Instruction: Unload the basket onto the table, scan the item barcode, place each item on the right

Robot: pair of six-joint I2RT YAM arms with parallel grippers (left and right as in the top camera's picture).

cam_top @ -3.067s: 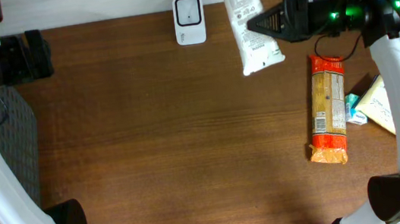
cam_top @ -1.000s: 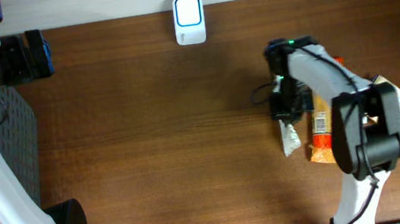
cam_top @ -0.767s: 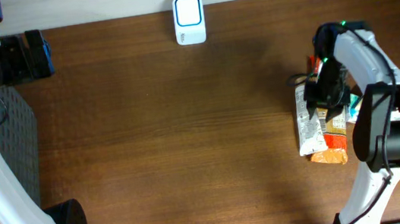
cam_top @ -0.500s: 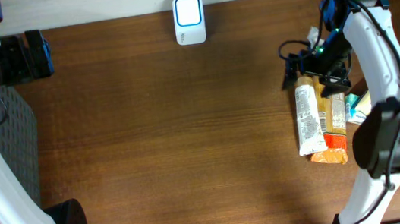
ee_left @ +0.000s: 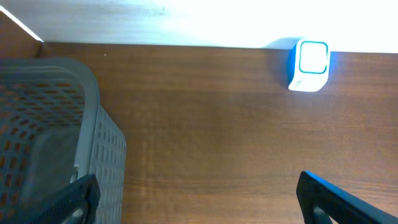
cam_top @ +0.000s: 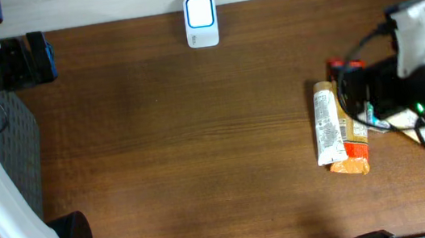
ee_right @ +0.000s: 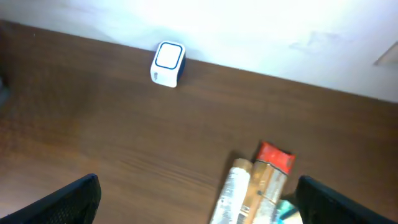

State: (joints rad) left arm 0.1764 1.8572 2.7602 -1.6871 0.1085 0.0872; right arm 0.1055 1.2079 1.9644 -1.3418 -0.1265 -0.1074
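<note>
Near the worktop's right edge the white pouch lies flat, touching the orange pasta packet on its right. The right gripper hangs above them, fingers spread, empty. The left gripper, likewise spread, hovers by the grey basket. The barcode scanner stands at the far edge.
</note>
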